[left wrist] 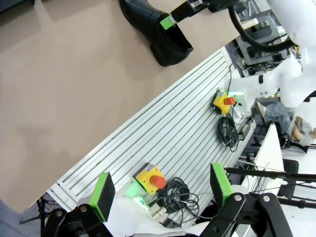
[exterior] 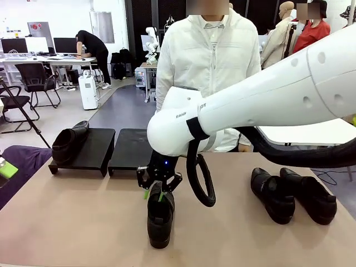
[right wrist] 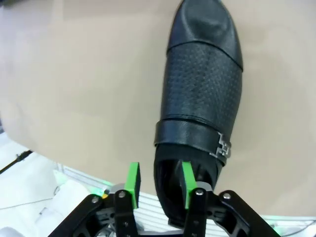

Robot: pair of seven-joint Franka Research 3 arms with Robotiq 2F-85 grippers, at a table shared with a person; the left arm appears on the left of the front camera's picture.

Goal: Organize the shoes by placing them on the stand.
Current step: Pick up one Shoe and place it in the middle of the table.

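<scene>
— The shoes: how many are up on the stand [exterior: 83,161]?

— One, by my reckoning. A single shoe [exterior: 69,143] lies on the stand's left tray [exterior: 97,142], towards its outer edge. The right tray [exterior: 130,147] is bare.

— And the other three?

— A pair [exterior: 272,194] sits side by side on the table, well to the right of the stand. The fourth shoe [exterior: 160,216] rests on the table in front of the right tray, on the robot's side, its toe pointing towards the stand.

— Is that one held?

— The right gripper [exterior: 154,194] straddles the wall of its heel opening, one pad inside and one outside. In the right wrist view the outer pad [right wrist: 132,181] stands apart from the leather, so the jaws are parted with no clamp. The left gripper [left wrist: 163,186] hangs wide and empty, far from the stand, over the table's near edge.

— So about a quarter done. Anything in the way?

— The right arm's black cable loop [exterior: 191,169] hangs just beside the right gripper, in front of the stand. A person [exterior: 206,55] stands close behind the stand.
</scene>
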